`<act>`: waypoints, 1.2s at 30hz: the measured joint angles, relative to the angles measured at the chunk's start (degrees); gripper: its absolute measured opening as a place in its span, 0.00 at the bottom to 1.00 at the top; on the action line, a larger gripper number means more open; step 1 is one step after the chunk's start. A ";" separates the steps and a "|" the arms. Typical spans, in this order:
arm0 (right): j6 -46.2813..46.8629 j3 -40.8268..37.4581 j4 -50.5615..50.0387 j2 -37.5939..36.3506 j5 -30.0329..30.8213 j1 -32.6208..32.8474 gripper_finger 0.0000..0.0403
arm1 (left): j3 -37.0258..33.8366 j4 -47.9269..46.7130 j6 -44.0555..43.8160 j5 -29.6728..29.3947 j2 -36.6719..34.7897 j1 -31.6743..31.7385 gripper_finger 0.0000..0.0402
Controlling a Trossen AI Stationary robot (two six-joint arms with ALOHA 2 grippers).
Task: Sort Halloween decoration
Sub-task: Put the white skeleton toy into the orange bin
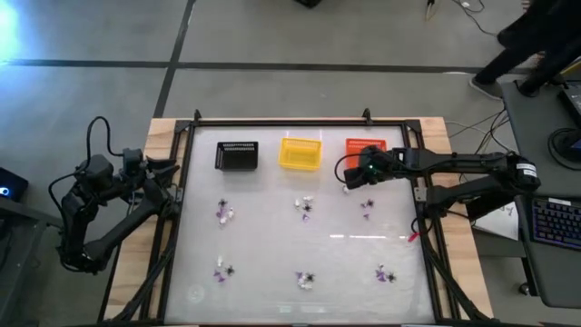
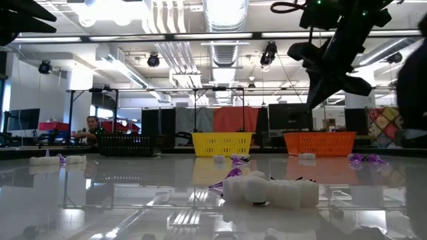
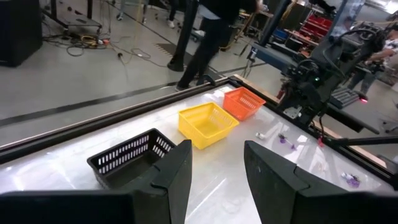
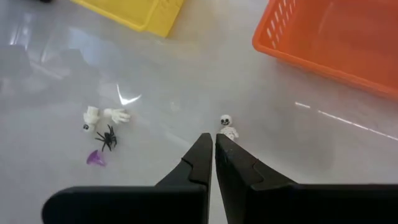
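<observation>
The right gripper (image 1: 348, 178) hangs in the upper right of the high view, just in front of the orange basket (image 1: 366, 145), its fingers pressed together with nothing visible between them. In the right wrist view those closed fingertips (image 4: 213, 144) point down at the table (image 1: 272, 236), where a tiny white skeleton figure (image 4: 227, 127) lies just beyond them, near the orange basket's wall but outside it. A little way off lie a white piece (image 4: 106, 116), a black spider (image 4: 107, 138) and a purple scrap (image 4: 94, 158). More small clusters of trinkets (image 1: 224, 213) are scattered across the middle and lower part of the table, so the sorting looks barely begun. The yellow basket (image 1: 300, 153) and the black basket (image 1: 237, 155) stand in the same row toward the upper centre. The left gripper (image 1: 168, 177) waits at the left edge with its fingers apart and empty. The step in hand seems to be picking up the skeleton; that would call for parting the fingers, lowering around it and closing.
</observation>
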 joint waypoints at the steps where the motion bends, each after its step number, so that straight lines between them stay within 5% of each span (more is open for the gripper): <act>1: -0.46 0.00 0.13 0.28 -0.01 0.00 0.03 | 0.00 0.01 0.01 0.00 0.00 0.00 0.32; 10: -2.30 0.04 0.69 5.94 -4.51 0.00 0.03 | 0.52 -0.08 0.01 0.00 0.00 0.00 0.32; 27: -5.21 5.03 0.25 7.77 -3.13 0.00 0.03 | 4.87 -0.56 1.92 -0.64 0.00 0.00 0.32; 36: -8.01 7.28 -8.53 7.77 -4.47 0.28 0.04 | 4.87 -0.66 3.11 -0.51 0.00 0.00 0.32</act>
